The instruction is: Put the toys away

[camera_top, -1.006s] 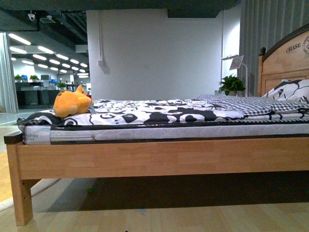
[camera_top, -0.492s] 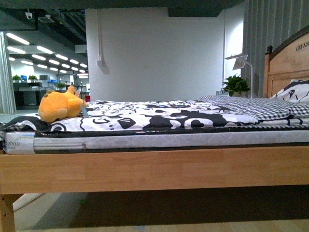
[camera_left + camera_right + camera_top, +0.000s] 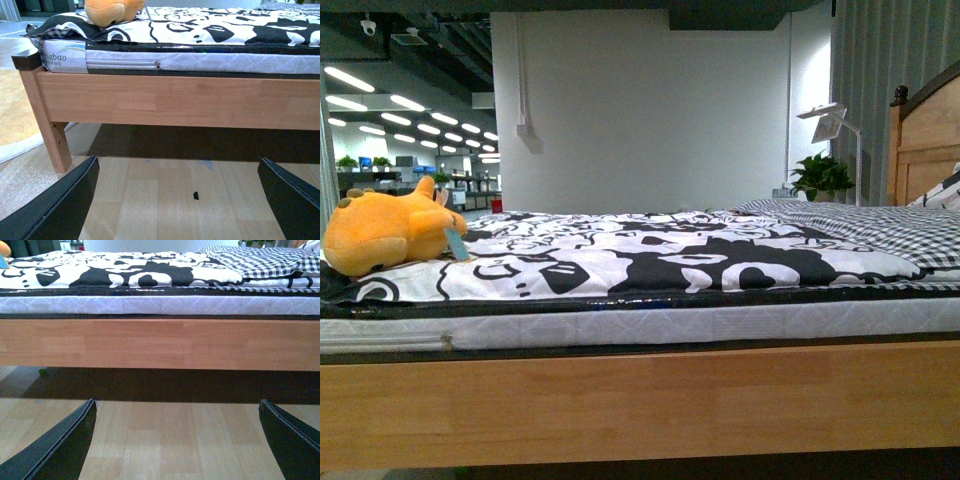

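An orange-yellow plush animal (image 3: 385,232) with a pointed ear and a blue tag lies on the black-and-white bedspread (image 3: 650,255) at the left end of the bed. Its lower part shows in the left wrist view (image 3: 111,11), and an orange sliver of it shows at the edge of the right wrist view (image 3: 4,249). My left gripper (image 3: 179,200) is open and empty, low over the wooden floor in front of the bed. My right gripper (image 3: 176,440) is open and empty, also low over the floor. Neither arm shows in the front view.
The wooden bed rail (image 3: 640,405) runs across in front of me, with a bed leg (image 3: 52,135) at its left corner. A checked blanket (image 3: 880,225), a headboard (image 3: 925,140), a potted plant (image 3: 823,177) and a lamp (image 3: 832,122) are at the right. A small dark speck (image 3: 195,195) lies on the floor.
The view has moved closer to the bed: the plush has slid toward the left edge and looks bigger, and the headboard has slid toward the right edge.
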